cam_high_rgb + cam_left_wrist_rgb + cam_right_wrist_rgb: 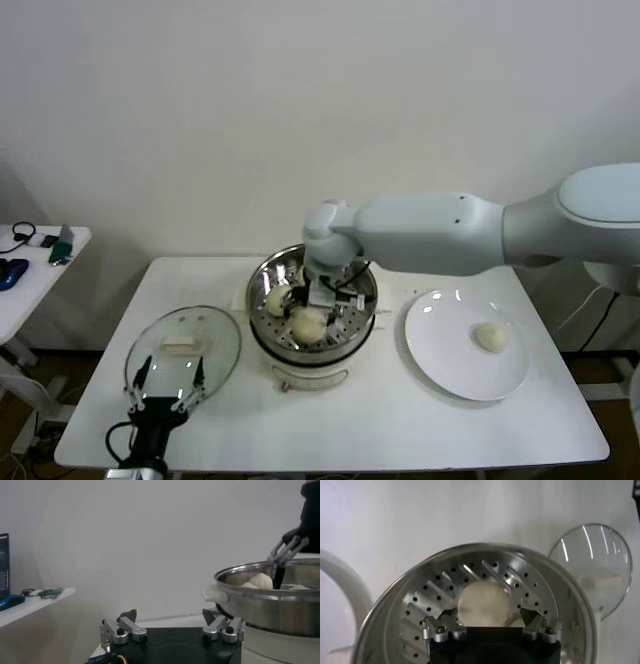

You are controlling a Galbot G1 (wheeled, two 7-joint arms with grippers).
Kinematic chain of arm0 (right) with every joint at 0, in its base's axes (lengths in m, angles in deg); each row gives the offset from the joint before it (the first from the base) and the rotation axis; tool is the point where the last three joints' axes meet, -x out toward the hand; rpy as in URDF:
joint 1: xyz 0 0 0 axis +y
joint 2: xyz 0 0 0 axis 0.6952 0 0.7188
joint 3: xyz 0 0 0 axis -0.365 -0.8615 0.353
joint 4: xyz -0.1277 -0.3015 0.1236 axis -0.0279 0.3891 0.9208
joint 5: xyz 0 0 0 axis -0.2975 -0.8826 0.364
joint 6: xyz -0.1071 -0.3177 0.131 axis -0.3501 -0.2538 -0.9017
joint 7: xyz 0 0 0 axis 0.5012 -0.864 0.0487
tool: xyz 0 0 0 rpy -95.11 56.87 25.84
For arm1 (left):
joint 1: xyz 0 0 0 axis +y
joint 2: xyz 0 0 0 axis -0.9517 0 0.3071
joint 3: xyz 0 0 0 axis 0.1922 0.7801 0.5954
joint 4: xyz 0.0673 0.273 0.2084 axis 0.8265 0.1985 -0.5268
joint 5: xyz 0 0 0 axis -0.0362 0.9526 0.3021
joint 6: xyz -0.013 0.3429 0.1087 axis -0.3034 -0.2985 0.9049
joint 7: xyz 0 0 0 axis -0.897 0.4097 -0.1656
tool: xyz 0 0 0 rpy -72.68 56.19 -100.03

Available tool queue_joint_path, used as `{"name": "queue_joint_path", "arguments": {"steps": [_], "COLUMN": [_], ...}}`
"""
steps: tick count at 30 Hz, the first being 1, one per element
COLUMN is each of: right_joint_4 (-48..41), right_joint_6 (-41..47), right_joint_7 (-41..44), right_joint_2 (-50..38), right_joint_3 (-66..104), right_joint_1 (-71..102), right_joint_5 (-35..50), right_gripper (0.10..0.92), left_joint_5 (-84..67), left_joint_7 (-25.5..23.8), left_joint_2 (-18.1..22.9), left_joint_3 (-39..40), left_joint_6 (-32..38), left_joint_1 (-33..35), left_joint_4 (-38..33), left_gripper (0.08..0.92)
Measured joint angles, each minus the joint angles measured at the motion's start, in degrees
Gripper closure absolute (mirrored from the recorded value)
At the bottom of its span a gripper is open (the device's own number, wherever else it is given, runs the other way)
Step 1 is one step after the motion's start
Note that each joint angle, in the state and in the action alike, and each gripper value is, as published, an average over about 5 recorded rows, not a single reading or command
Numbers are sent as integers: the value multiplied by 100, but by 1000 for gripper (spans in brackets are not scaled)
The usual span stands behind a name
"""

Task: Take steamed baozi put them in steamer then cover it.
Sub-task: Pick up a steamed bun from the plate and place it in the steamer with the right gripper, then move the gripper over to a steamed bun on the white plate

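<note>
While your right gripper (492, 630) hangs spread over a cream-white dough bun (484, 603) in the shiny steel steamer (361, 317), no lettering reads anywhere; left gripper (168, 385) parked, spread.

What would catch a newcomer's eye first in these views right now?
The big white right arm reaching into the shiny steamer at table centre, its right end effector open just above a baozi on the perforated tray. Next, one last bun alone on the white plate at the robot's right. The glass cover lies flat on the left, with the left end effector open over it.
</note>
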Motion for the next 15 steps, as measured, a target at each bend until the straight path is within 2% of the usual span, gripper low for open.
{"name": "queue_joint_path", "arguments": {"steps": [7, 15], "right_joint_4": [-201, -411], "right_joint_6": [57, 674], "right_joint_7": [687, 1001], "right_joint_2": [-576, -1694], "right_joint_3": [-362, -1109], "right_joint_1": [-799, -1510], "right_joint_5": [1095, 2129], "right_gripper": [203, 203], "left_joint_5": [50, 106], "left_joint_7": [-6, -9], "left_joint_2": [0, 1], "left_joint_3": [66, 157], "left_joint_6": [0, 4], "left_joint_1": [-9, -28], "left_joint_4": [-39, -3], "left_gripper": [177, 177]}}
